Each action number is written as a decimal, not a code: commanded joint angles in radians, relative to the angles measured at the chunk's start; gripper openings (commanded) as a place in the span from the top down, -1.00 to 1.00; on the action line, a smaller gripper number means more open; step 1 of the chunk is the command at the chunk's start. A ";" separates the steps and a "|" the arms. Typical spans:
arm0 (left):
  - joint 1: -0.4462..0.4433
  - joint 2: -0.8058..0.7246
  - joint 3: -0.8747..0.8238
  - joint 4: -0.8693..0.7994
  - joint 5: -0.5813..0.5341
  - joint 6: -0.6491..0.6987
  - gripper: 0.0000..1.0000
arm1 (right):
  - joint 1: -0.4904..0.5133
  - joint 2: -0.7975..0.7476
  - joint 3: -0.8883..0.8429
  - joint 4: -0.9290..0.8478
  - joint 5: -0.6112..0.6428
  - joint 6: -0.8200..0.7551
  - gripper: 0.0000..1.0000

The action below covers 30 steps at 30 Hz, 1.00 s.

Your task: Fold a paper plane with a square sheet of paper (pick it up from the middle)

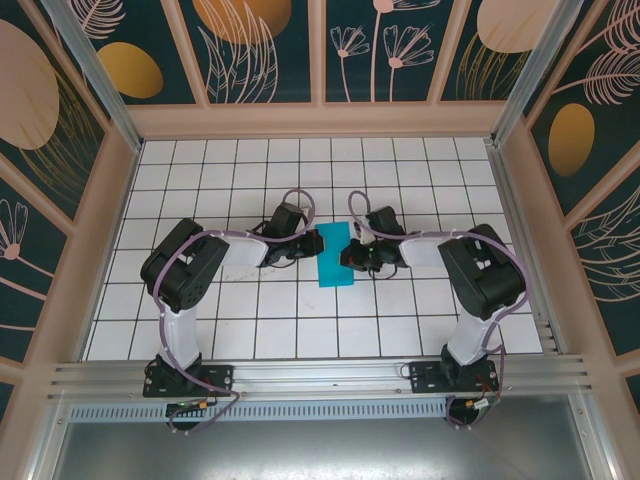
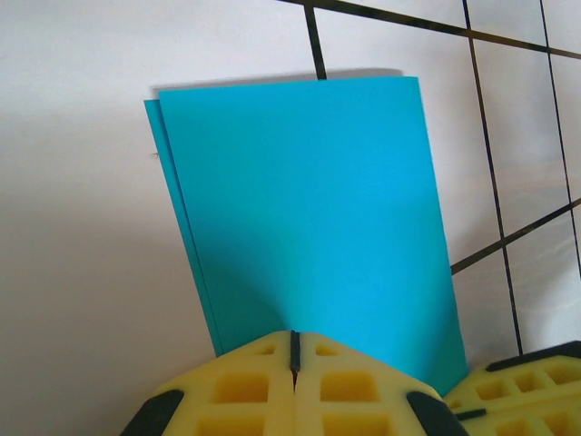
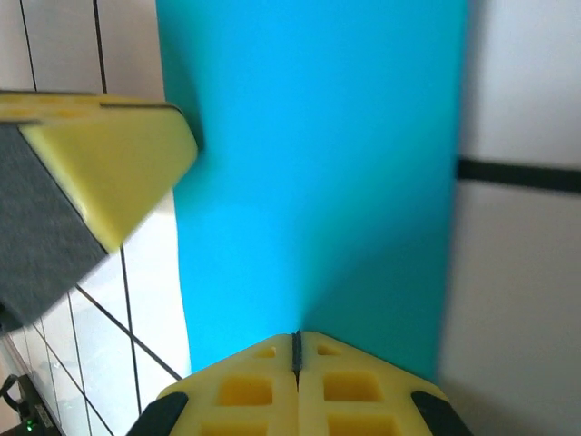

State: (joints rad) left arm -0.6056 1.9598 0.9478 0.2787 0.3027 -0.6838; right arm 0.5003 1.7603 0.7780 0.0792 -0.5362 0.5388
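Stretching ahead of the closed left end effector (image 2: 293, 350), sheet (image 2: 309, 218) seems pinched.

The top camera sits high above and behind the two arms (image 1: 185, 270), looking down and forward over the whole table (image 1: 250, 330) from far off, with the arm bases at its lower edge. The left wrist camera rides just behind the left gripper (image 2: 293, 359), looking along its fingers, very close to the blue sheet of paper (image 2: 309, 218). The right wrist camera looks past the right gripper (image 3: 296, 350) from the opposite side, closer still and partly blurred. All three share the sheet of paper; each wrist view also catches a corner of the other gripper.
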 commanded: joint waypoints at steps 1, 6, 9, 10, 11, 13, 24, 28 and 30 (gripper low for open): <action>0.023 0.117 -0.084 -0.317 -0.174 0.015 1.00 | -0.013 -0.059 -0.079 -0.092 0.008 -0.036 1.00; 0.023 0.116 -0.081 -0.317 -0.174 0.017 1.00 | -0.032 -0.138 -0.115 -0.136 0.014 -0.065 1.00; 0.023 0.113 -0.079 -0.319 -0.172 0.021 1.00 | -0.043 -0.183 -0.089 -0.126 0.004 -0.064 1.00; 0.023 0.114 -0.080 -0.319 -0.172 0.022 1.00 | -0.042 -0.188 -0.072 -0.116 -0.002 -0.061 1.00; 0.023 0.114 -0.078 -0.319 -0.171 0.020 1.00 | -0.042 -0.186 -0.059 -0.106 -0.013 -0.056 1.00; 0.024 0.113 -0.076 -0.319 -0.169 0.021 1.00 | -0.039 -0.161 -0.026 -0.070 -0.029 -0.044 1.00; 0.023 0.114 -0.073 -0.323 -0.172 0.016 1.00 | -0.007 -0.001 0.030 -0.004 -0.098 -0.043 1.00; 0.023 0.114 -0.075 -0.335 -0.183 0.013 1.00 | -0.007 -0.028 -0.039 0.007 -0.139 -0.051 1.00; 0.024 0.113 -0.075 -0.335 -0.185 0.012 1.00 | -0.009 -0.048 -0.078 0.001 -0.155 -0.057 1.00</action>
State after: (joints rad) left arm -0.6056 1.9606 0.9501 0.2771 0.3019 -0.6842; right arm 0.4870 1.7473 0.7490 0.0761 -0.6346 0.5026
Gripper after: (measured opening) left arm 0.061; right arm 0.064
